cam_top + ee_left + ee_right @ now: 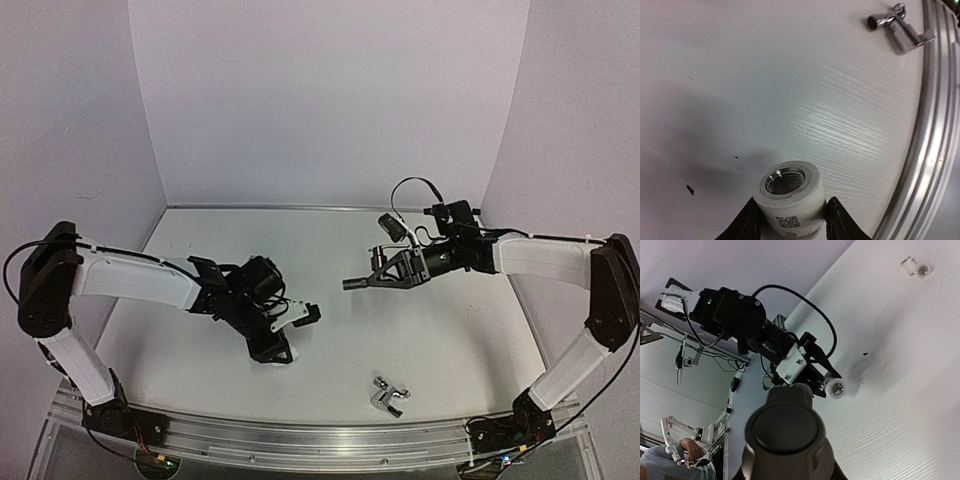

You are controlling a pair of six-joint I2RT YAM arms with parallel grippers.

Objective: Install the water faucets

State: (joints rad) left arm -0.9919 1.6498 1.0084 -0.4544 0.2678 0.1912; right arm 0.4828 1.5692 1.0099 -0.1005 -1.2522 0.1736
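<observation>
My right gripper (385,277) is shut on the dark grey-black faucet (356,283), held above the table with its end pointing left. In the right wrist view this faucet (785,432) fills the foreground and hides my fingertips. My left gripper (792,204) is shut on a white pipe fitting (788,192) with a threaded metal socket, one finger on each side. From above, that gripper (303,315) sits a short gap left of and below the dark faucet's tip. The chrome faucet (388,395) lies on the table near the front edge, and the left wrist view shows it (897,27) at the upper right.
A second white fitting (916,267) lies on the table beyond the left gripper. The aluminium rail (320,440) runs along the near edge, close to the chrome faucet. White walls close in the back and both sides.
</observation>
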